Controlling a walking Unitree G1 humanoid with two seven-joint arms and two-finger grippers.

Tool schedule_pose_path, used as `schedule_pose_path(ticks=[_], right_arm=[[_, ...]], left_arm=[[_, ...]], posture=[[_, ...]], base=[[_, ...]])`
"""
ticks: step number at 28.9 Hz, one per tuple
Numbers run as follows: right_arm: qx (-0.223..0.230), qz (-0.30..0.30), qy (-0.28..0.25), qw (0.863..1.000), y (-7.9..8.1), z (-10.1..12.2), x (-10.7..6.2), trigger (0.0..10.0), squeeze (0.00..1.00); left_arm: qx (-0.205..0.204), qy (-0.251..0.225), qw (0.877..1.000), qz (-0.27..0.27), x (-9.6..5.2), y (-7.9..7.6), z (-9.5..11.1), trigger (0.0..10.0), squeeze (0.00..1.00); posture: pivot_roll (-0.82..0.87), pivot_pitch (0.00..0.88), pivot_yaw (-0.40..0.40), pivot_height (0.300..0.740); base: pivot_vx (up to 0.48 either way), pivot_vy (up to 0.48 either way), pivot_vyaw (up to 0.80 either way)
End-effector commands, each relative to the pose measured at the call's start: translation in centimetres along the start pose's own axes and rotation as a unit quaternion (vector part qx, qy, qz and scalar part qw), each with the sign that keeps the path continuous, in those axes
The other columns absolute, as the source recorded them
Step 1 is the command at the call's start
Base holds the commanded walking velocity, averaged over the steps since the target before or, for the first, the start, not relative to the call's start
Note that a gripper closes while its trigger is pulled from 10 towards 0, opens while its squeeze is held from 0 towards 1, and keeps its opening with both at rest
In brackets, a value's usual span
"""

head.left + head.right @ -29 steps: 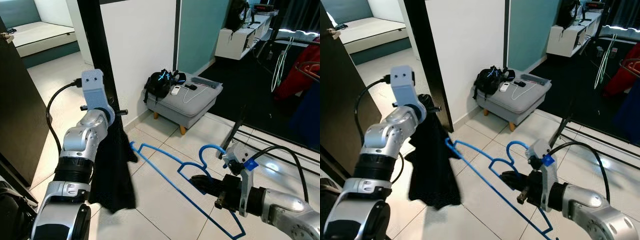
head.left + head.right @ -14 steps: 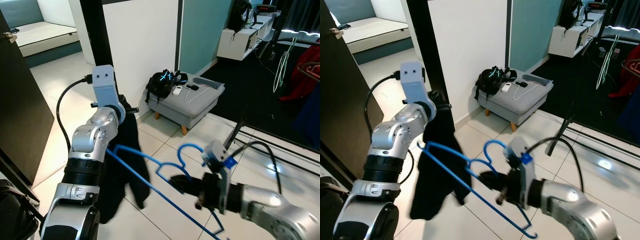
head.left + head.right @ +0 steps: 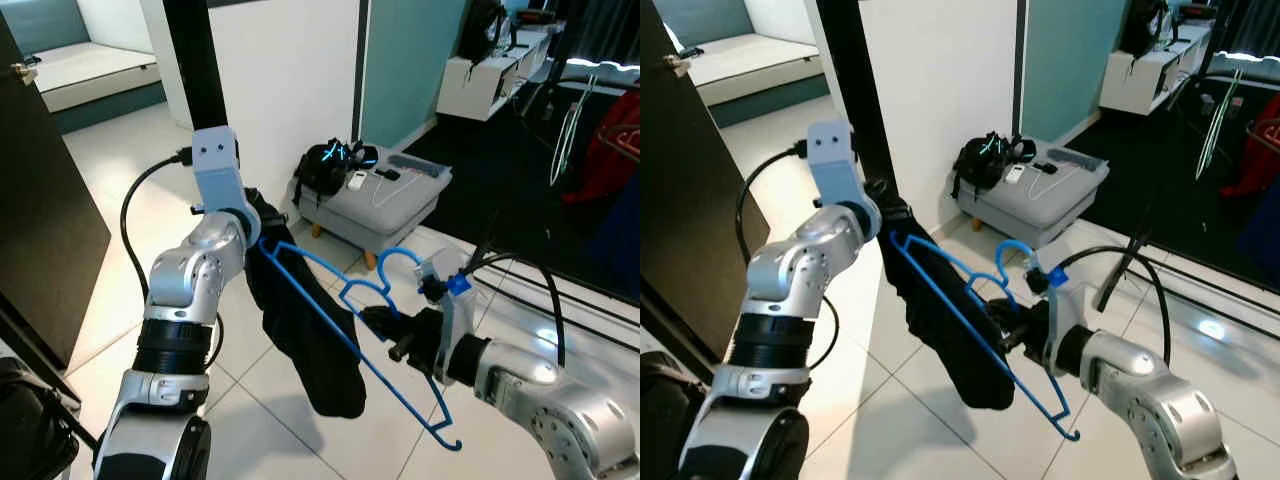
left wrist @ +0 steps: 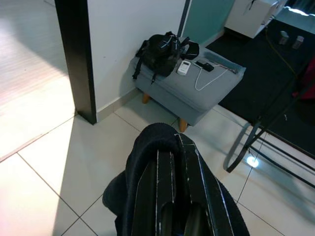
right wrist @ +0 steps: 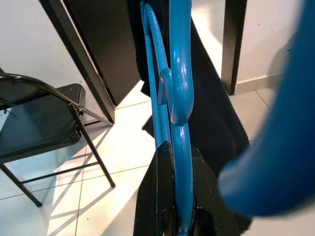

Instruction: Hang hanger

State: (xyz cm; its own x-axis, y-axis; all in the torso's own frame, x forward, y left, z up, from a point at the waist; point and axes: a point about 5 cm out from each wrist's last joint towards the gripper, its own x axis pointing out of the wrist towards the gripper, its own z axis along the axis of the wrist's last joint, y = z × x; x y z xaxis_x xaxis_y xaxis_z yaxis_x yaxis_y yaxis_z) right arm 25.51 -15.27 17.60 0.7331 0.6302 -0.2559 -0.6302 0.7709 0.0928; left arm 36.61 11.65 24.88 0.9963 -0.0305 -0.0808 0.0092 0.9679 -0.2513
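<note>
A blue plastic hanger (image 5: 179, 73) slants across the middle of the head views. My right gripper (image 3: 380, 322) is shut on it just below the hook, and the right wrist view has the blue bar pinched between the fingers (image 5: 153, 196). A black garment (image 3: 310, 335) hangs from my left gripper (image 3: 262, 213), which is shut on its top edge. In the left wrist view the cloth (image 4: 147, 142) wraps over the fingers. The hanger's far arm runs up against the garment near the left gripper, and the cloth hangs down behind that arm.
A grey footstool (image 3: 395, 200) with a black bag (image 3: 325, 165) and small devices stands by the white wall. A black door post (image 3: 195, 70) rises behind my left arm. A dark door (image 3: 40, 200) is at left, a clothes rack leg (image 3: 490, 255) at right, a folding chair (image 5: 39, 115) nearby.
My right gripper swung the hanger up and toward the left gripper. The garment, which hung straight down before, now hangs slanted behind the hanger's arm. The left arm rose slightly.
</note>
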Motion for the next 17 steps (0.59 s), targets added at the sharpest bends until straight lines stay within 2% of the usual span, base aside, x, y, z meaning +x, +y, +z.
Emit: schedule_pose_path(ticks=[1, 3, 5, 10, 12, 17], right_arm=[[0.005, -0.024, 0.011, 1.0, -0.7, -0.1, 0.1, 10.0, 0.0], [0.005, -0.024, 0.011, 1.0, -0.7, -0.1, 0.1, 10.0, 0.0], [0.007, -0.048, 0.028, 0.998, -1.3, -0.4, 0.2, 10.0, 0.0], [0.009, -0.061, 0.037, 0.997, -1.6, -0.6, 0.3, 10.0, 0.0], [0.021, -0.107, 0.049, 0.993, -2.8, -0.9, 0.4, 10.0, 0.0], [0.043, -0.166, 0.052, 0.984, -4.3, -0.9, 0.4, 10.0, 0.0]], left_arm=[[-0.009, -0.009, 1.0, -0.007, -0.5, -0.4, 0.5, 10.0, 0.0], [-0.009, -0.009, 1.0, -0.007, -0.5, -0.4, 0.5, 10.0, 0.0], [-0.018, -0.008, 1.0, -0.022, -0.9, -1.3, 0.7, 10.0, 0.0], [-0.024, -0.006, 0.999, -0.03, -1.1, -1.8, 0.7, 10.0, 0.0], [-0.034, -0.006, 0.998, -0.043, -1.5, -2.5, 1.0, 10.0, 0.0], [-0.042, 0.0, 0.998, -0.053, -1.9, -3.2, 1.0, 10.0, 0.0]], posture=[[-0.07, 0.0, 0.04, 0.74], [-0.07, 0.0, 0.04, 0.74], [-0.06, 0.0, 0.035, 0.74], [-0.06, 0.0, 0.032, 0.74], [-0.06, 0.0, 0.03, 0.74], [-0.05, 0.0, 0.029, 0.74]], base=[[0.0, 0.0, 0.0], [0.0, 0.0, 0.0], [0.0, 0.0, 0.0], [0.0, 0.0, 0.0], [0.0, 0.0, 0.0], [0.0, 0.0, 0.0]])
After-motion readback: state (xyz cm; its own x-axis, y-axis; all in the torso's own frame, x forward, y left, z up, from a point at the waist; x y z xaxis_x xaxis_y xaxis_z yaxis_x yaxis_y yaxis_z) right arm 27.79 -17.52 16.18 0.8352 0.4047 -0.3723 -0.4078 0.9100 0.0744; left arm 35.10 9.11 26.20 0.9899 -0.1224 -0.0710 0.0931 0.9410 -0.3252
